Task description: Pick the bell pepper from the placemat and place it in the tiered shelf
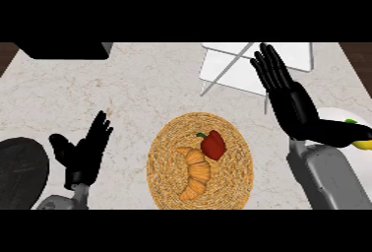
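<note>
Both grey forearms come in from the lower edge, and the left hand (85,150) rests at the lower left with fingers straight and apart, holding nothing. On the marble counter (138,93) lies a round woven placemat (166,172), and on it the red bell pepper (213,144) sits just beside a croissant (196,172), touching its upper end. Further up, the right hand (287,98) is stretched out with fingers straight and apart, empty, over the edge of the white tiered shelf (225,66), well apart from the pepper.
</note>
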Motion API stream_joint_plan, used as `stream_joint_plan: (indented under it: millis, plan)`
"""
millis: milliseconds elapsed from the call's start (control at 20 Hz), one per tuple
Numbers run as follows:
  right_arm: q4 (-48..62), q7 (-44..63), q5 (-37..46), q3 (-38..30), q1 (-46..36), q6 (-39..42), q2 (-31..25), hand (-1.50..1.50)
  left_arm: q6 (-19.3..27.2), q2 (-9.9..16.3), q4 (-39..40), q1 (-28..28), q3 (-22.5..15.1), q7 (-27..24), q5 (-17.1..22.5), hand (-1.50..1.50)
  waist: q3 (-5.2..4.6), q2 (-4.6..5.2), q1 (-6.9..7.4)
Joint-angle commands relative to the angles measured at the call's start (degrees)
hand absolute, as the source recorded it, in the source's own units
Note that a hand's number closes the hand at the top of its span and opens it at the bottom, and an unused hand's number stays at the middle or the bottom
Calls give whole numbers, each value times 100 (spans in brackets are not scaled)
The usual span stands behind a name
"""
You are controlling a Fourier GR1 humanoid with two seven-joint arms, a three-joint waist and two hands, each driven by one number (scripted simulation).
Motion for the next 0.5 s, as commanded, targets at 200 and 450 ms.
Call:
stream_joint_plan:
  millis: [200, 450]
  plan:
    - [353, 568, 1793, 1401, -462, -1200, 878, 150, -601, 1222, 63, 67, 477, -186, -333, 0, 104, -73, 253]
    - [905, 1098, 3733, 978, 120, -3449, 290, 150, -560, 1346, 52, 234, 545, -147, -325, 0, 76, -150, 1]
